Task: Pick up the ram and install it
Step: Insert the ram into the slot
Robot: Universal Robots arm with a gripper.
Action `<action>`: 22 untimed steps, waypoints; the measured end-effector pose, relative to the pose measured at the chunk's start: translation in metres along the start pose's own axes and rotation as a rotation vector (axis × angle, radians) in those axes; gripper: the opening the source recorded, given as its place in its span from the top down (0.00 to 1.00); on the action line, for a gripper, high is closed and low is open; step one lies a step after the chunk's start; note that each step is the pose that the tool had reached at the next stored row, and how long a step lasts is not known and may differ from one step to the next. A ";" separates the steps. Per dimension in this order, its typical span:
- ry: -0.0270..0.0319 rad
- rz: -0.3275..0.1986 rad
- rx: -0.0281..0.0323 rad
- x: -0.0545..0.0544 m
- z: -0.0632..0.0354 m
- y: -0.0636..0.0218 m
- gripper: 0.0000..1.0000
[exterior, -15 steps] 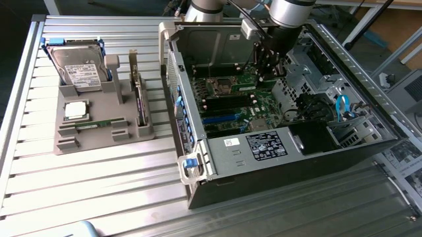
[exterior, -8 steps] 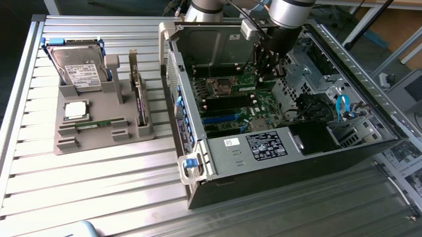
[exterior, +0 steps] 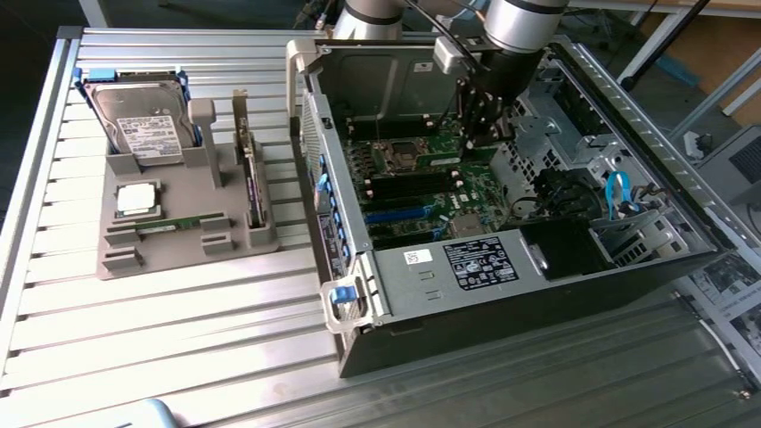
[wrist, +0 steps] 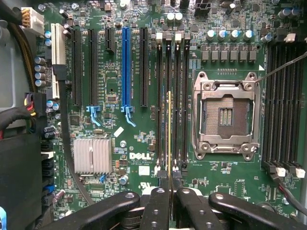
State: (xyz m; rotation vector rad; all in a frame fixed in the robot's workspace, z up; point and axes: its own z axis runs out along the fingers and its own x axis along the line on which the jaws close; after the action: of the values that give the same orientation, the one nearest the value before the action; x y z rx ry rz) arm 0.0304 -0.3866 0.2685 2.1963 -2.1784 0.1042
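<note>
the open case leaves room from above, but its walls, the drive cage and blue cables crowd the claw over the memory slots.

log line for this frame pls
gripper: shut on ram | ram: edge-on over motherboard memory slots | seating: cannot tell

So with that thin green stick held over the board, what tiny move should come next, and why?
Probably a slow, straight push toward the motherboard. The fingers are shut on the ram, which appears edge-on and lined up along a long black memory slot beside the empty processor socket; whether it is seated I cannot tell.
</note>
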 end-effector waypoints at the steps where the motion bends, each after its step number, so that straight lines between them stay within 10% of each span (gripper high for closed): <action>1: 0.0002 0.000 0.0000 0.000 0.0003 0.0000 0.88; 22: 0.0032 0.000 0.0000 -0.001 0.0094 0.0002 0.88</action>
State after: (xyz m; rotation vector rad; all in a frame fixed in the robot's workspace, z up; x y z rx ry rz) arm 0.0303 -0.3859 0.2590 2.1946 -2.1768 0.1076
